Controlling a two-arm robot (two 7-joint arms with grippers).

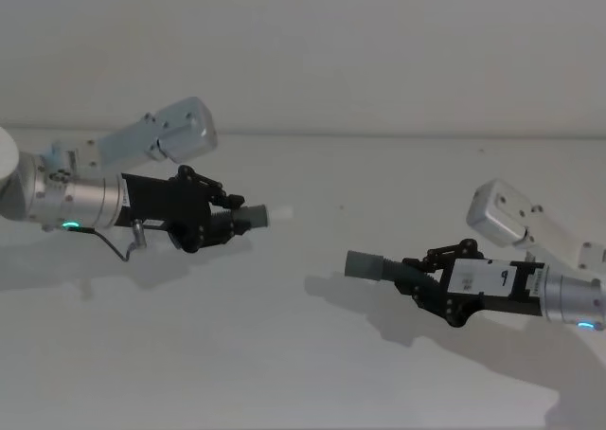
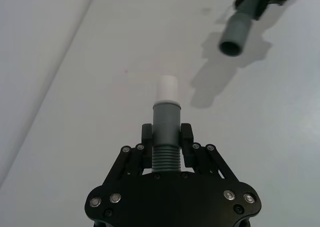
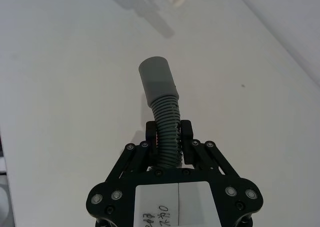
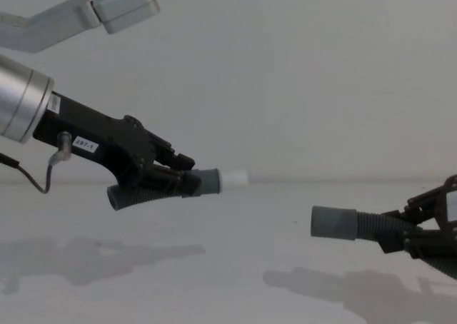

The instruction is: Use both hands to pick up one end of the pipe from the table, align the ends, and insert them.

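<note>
My left gripper [image 1: 230,221] is shut on the smooth grey cuff of the shorter pipe piece [image 2: 166,122], held above the table [image 1: 237,354]. Its narrow cuff with the pale whitish tip [image 1: 280,215] points right. My right gripper [image 1: 417,280] is shut on the ribbed part of the other pipe piece [image 3: 168,124], whose wider grey sleeve [image 1: 364,264] points left. The two ends face each other across a gap, the sleeve [image 4: 333,223] lower than the pale tip [image 4: 235,177]. In the left wrist view the open mouth of the sleeve [image 2: 235,36] shows off to one side of the tip [image 2: 167,88].
The white-grey table runs back to a pale wall [image 1: 379,51]. Shadows of both arms lie on the surface below them. The ribbed tail of the left piece [image 4: 132,194] hangs out behind the left gripper.
</note>
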